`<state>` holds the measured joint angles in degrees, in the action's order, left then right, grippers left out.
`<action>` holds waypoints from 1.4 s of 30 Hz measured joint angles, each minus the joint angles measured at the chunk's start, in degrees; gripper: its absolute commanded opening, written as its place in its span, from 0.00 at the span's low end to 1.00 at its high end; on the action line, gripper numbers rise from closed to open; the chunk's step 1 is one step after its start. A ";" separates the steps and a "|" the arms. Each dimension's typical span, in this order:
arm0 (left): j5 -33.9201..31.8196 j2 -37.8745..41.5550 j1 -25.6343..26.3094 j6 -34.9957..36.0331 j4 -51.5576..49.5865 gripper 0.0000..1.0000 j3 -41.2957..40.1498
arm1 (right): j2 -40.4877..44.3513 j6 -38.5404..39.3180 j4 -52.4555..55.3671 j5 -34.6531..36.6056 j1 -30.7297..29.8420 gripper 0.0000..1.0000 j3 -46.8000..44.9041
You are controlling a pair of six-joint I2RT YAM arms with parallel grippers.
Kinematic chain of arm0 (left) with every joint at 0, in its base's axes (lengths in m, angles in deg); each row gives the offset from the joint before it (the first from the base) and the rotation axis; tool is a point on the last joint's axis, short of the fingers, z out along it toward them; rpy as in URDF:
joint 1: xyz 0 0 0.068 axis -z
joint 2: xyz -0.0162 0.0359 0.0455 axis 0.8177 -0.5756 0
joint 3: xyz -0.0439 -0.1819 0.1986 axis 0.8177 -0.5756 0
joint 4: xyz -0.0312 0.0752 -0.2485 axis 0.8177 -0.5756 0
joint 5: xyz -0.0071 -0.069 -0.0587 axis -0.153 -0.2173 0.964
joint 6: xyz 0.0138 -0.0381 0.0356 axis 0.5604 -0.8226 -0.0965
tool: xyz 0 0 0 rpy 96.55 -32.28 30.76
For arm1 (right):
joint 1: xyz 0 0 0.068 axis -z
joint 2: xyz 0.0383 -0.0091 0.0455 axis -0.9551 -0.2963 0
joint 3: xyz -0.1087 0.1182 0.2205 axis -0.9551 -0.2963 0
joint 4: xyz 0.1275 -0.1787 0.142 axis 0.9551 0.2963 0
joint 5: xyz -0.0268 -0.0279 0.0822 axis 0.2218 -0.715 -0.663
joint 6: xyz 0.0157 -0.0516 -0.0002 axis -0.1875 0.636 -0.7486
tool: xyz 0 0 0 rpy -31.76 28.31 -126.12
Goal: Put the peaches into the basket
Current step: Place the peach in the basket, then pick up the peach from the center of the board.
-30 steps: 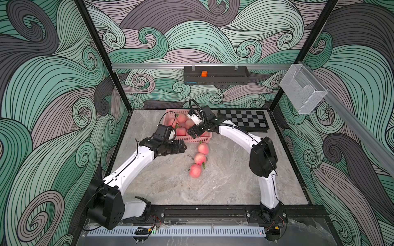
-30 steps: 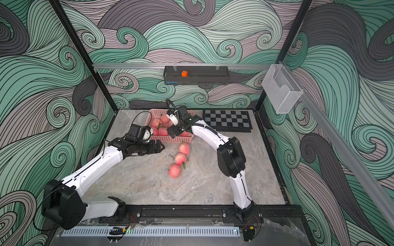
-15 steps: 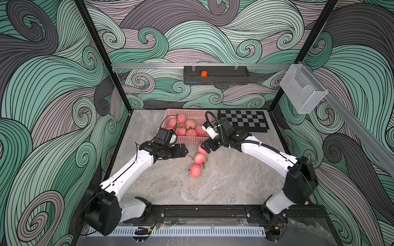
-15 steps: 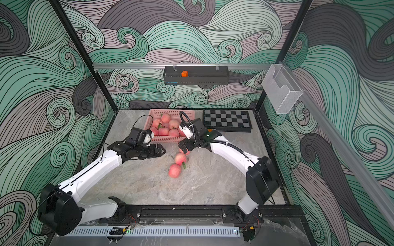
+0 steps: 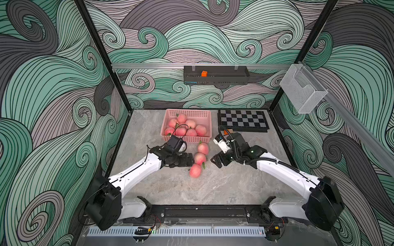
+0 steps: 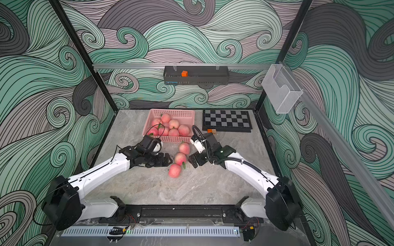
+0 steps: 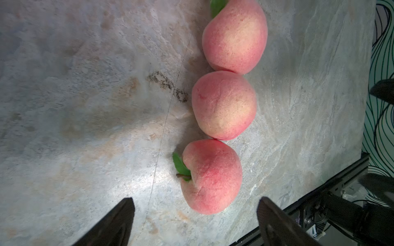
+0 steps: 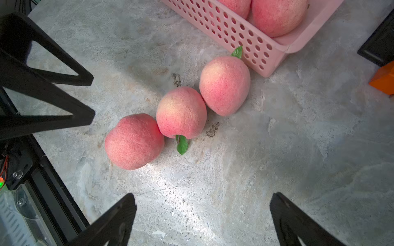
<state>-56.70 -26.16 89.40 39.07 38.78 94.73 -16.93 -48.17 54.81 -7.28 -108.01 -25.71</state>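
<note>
Three peaches lie in a touching row on the table in front of the basket (image 5: 187, 139): far (image 5: 203, 148), middle (image 5: 200, 158) and near (image 5: 195, 170). Several more peaches (image 5: 190, 123) sit inside the pink basket. My left gripper (image 5: 190, 160) is open just left of the row, level with the middle peach. In the left wrist view the near peach (image 7: 211, 176) lies just ahead of its open, empty jaws (image 7: 195, 200). My right gripper (image 5: 215, 161) hangs open and empty right of the row, a short gap from the peaches (image 8: 181, 112).
A black and white chessboard (image 5: 243, 120) lies right of the basket, with a small orange cube (image 6: 210, 130) at its front edge. On the back wall hangs a black tray (image 5: 215, 79) holding an orange cube (image 5: 204, 73). A clear mesh holder (image 5: 302, 89) is mounted at the right.
My right arm has swung out of the basket, forward and down to the right of the loose peaches. My left gripper has moved right towards the row and opened slightly wider.
</note>
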 measured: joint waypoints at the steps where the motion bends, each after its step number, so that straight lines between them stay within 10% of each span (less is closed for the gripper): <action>1: -0.09 -0.66 0.70 -0.35 0.37 0.91 -0.02 | 0.74 -0.28 -0.15 -0.22 0.42 0.99 -0.79; 26: -1.79 -13.42 8.11 -3.37 6.03 0.89 -0.02 | 9.75 -2.78 -2.29 -3.10 4.37 0.99 -9.68; 42: -3.93 -15.56 8.66 -3.54 3.85 0.57 1.90 | 10.64 -2.75 -2.71 -4.33 6.49 0.99 -10.73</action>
<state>-60.63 -41.72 98.06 35.53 42.63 96.63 -6.28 -50.92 52.10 -11.61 -101.52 -36.44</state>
